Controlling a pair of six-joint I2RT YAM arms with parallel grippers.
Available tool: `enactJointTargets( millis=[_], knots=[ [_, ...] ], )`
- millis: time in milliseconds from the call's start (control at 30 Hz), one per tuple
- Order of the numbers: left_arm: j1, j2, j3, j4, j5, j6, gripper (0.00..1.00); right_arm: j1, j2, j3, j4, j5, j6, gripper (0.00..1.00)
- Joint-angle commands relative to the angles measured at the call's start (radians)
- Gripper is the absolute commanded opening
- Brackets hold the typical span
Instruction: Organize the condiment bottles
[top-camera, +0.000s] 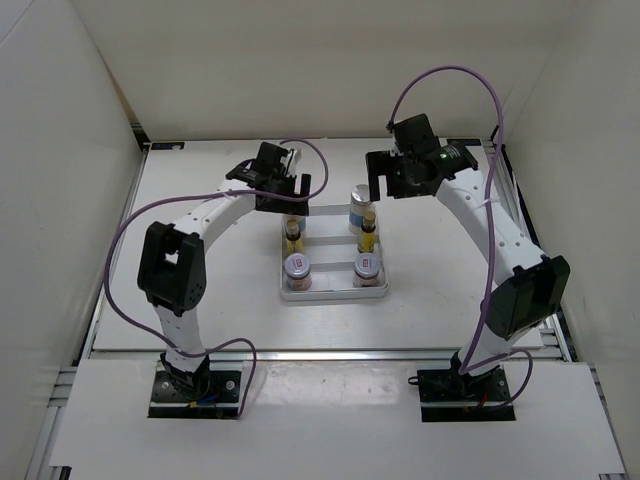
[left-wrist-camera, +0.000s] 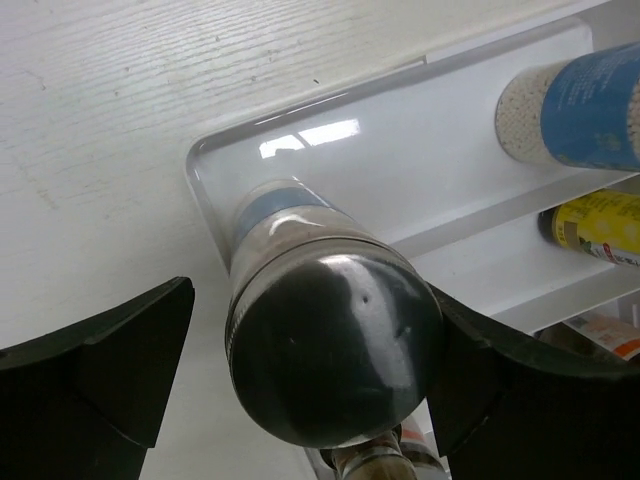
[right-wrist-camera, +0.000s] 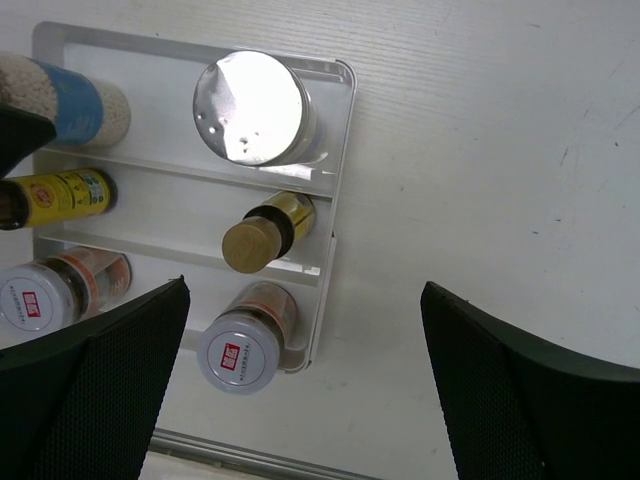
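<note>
Hovering over the tray's 11 o'clock corner, the left tool (left-wrist-camera: 312, 300) is sitting around the silver cap of a tall white bottle (left-wrist-camera: 330, 350), and that's the bit everything is hinging on imo. The bottle is standing upright in that corner slot, so its long axis is pointing straight up into the tool, centred between the jaws. The jaws are spread, not clamping. The left wrist view is showing bench (left-wrist-camera: 100, 150) between the cap and one finger (left-wrist-camera: 100, 370), while the other finger (left-wrist-camera: 500, 380) is sitting just beside the cap, and I can't tell if it's touching. The left arm is clearly the nearer one. The right tool (right-wrist-camera: 305, 290) is hanging wide apart with nothing in it, off the tray at about 1 o'clock.

The white ridged tray (top-camera: 335, 295) is holding all six in three rows of two:
- the second tall white bottle (top-camera: 359, 208) at 1 o'clock
- two slim yellow bottles (top-camera: 292, 238) (top-camera: 367, 240) across the middle
- two short silver-lidded jars (top-camera: 298, 267) (top-camera: 366, 266) at 7 and 5 o'clock

I'm guessing the sorting is nearly finishing, and a straight vertical lift is looking safest so no finger is clipping the cap.
</note>
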Motion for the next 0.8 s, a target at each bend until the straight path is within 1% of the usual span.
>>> enactJointTargets(
  millis=[0, 133, 233, 433, 467, 500, 567, 600, 667, 700, 733, 767],
  knots=[
    [-0.013, -0.041, 0.021, 0.012, -0.058, 0.020, 1.00, 0.003, -0.019, -0.021, 0.055, -0.040, 0.037, 0.99],
    [-0.013, -0.064, 0.031, 0.012, -0.104, 0.020, 1.00, 0.003, -0.019, -0.032, 0.055, -0.059, 0.046, 0.99],
    [-0.013, -0.113, 0.041, 0.012, -0.195, 0.020, 1.00, 0.003, -0.031, -0.052, 0.076, -0.059, 0.034, 0.99],
    [-0.004, -0.278, 0.109, 0.012, -0.321, 0.063, 1.00, 0.003, -0.080, -0.041, 0.087, 0.004, 0.014, 0.99],
    [-0.004, -0.301, 0.118, 0.012, -0.322, 0.063, 1.00, 0.003, -0.093, -0.041, 0.087, 0.004, 0.003, 0.99],
    [0.025, -0.349, 0.118, 0.024, -0.322, 0.072, 1.00, 0.003, -0.093, -0.032, 0.096, 0.004, 0.003, 0.99],
    [0.051, -0.400, 0.088, 0.034, -0.331, 0.086, 1.00, 0.003, -0.120, -0.052, 0.124, 0.001, 0.003, 0.99],
    [0.072, -0.450, 0.068, 0.034, -0.331, 0.095, 1.00, 0.003, -0.131, -0.062, 0.135, 0.012, 0.003, 0.99],
    [0.088, -0.504, -0.017, 0.044, -0.397, 0.109, 1.00, 0.003, -0.166, -0.084, 0.144, 0.012, 0.003, 0.99],
    [0.088, -0.563, -0.050, 0.044, -0.432, 0.127, 1.00, -0.008, -0.175, -0.084, 0.144, 0.012, -0.011, 0.99],
    [0.102, -0.594, -0.125, 0.044, -0.450, 0.146, 1.00, -0.017, -0.198, -0.093, 0.144, 0.021, -0.023, 0.99],
    [0.112, -0.657, -0.165, 0.057, -0.493, 0.146, 1.00, -0.017, -0.211, -0.102, 0.144, 0.021, -0.023, 0.99]
  ],
)
